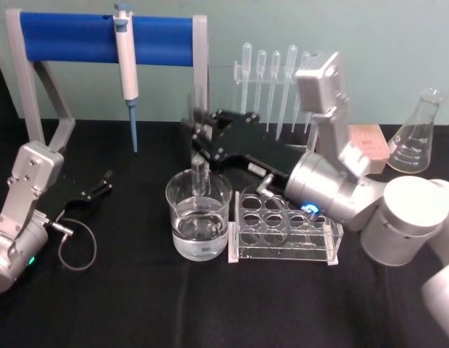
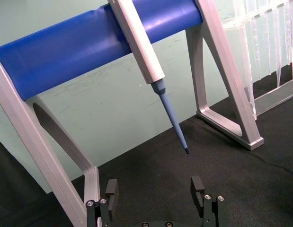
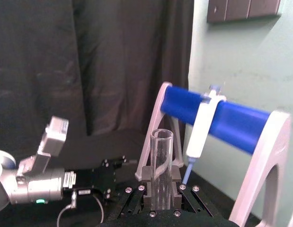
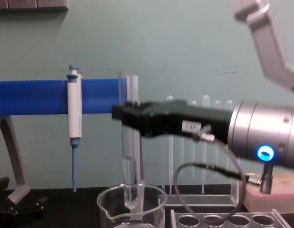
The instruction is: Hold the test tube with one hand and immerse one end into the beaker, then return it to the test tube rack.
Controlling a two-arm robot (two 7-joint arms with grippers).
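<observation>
A: what's actually sitting on that black surface (image 1: 137,312)?

B: beaker (image 1: 199,217) with clear liquid in it. Clear test tube rack (image 1: 286,230) just beside it on the right. Grey stand (image 1: 27,94) with a blue bar behind it to the left, cable loop (image 1: 77,246) off to its left, flask (image 1: 416,138) well back right.

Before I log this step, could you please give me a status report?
Right gripper shut on test tube, upright, lower end inside beaker. Left gripper open, parked left. Rack beside beaker, unobstructed.
</observation>
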